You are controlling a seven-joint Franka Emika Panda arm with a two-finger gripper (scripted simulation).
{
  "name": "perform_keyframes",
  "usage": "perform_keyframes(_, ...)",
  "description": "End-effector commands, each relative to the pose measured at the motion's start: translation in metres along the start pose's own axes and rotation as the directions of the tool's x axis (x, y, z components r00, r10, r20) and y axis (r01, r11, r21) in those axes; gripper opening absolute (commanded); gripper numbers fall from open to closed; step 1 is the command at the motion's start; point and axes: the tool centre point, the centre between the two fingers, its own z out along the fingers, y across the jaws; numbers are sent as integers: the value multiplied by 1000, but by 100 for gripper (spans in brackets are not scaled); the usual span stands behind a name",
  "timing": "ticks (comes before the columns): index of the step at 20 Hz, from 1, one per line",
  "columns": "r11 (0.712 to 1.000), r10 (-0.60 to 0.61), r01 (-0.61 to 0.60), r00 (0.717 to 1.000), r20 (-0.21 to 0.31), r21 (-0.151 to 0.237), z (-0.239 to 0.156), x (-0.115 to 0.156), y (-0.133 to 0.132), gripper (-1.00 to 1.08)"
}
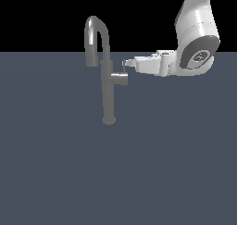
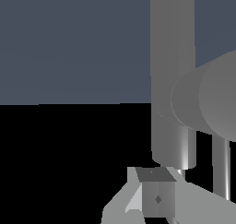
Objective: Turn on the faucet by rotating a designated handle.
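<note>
On the desk (image 1: 55, 173) the faucet (image 1: 108, 87) stands upright, the handle (image 1: 125, 66) rising from its side stub. The gripper (image 1: 126, 62) sits at the lever's tip; whether the jaws are parted or clamped cannot be told. A shallow hold could slip off the thin rod.

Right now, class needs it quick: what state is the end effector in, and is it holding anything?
End effector: at the handle of the faucet; open or shut, and any grip, cannot be told.
</note>
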Motion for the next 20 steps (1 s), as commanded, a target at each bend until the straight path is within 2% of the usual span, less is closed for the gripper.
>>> perform_keyframes(1,1000,0,0,1000,0,0,0,-2,4,-100)
perform_keyframes(9,1000,-1,1,1000,0,0,1,-12,26,-100)
perform_keyframes(11,1000,0,0,1000,-1,3,0,-9,22,-100)
perform_keyframes(20,1000,-1,1,1000,0,1,0,-10,50,-100)
